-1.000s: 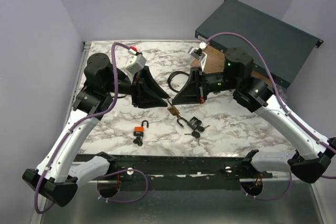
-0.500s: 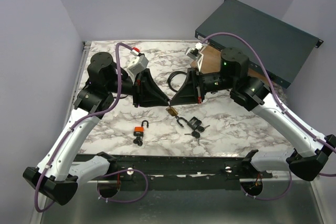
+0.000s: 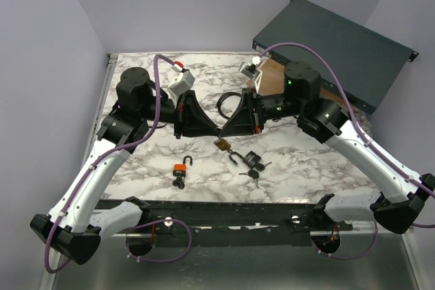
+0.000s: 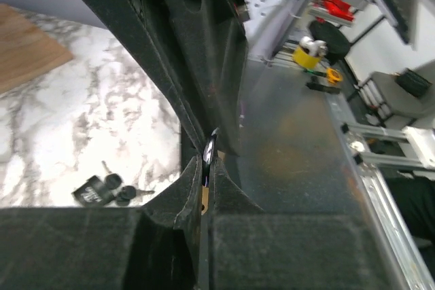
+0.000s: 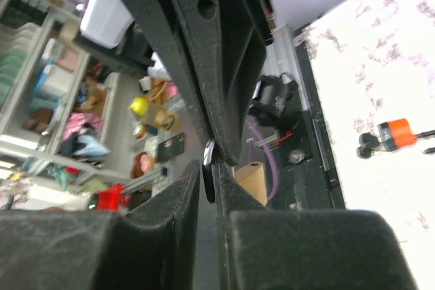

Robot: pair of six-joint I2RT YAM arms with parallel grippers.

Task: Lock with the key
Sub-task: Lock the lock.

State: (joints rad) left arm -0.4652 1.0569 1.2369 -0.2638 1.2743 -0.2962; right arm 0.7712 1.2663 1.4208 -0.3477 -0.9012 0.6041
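Observation:
My two grippers meet tip to tip above the middle of the marble table (image 3: 306, 168). The left gripper (image 3: 216, 130) is shut on a thin shiny metal part (image 4: 209, 151), which looks like the shackle of the brass padlock (image 3: 223, 144) hanging just below the tips. Brass shows through the finger gap in the left wrist view (image 4: 204, 198). The right gripper (image 3: 225, 130) is opening around the thin metal part. Whether a key is held is hidden by the fingers.
A black padlock (image 3: 250, 159) with keys (image 3: 253, 173) lies just right of the brass one and also shows in the left wrist view (image 4: 92, 191). An orange padlock (image 3: 181, 167) lies front left. A black cable loop (image 3: 228, 103), wooden board (image 3: 272, 79) and dark box (image 3: 340, 39) lie behind.
Both arms have shifted slightly, the left elbow a little to the right and the right wrist a little to the left. The gripper tips stay together over the brass padlock.

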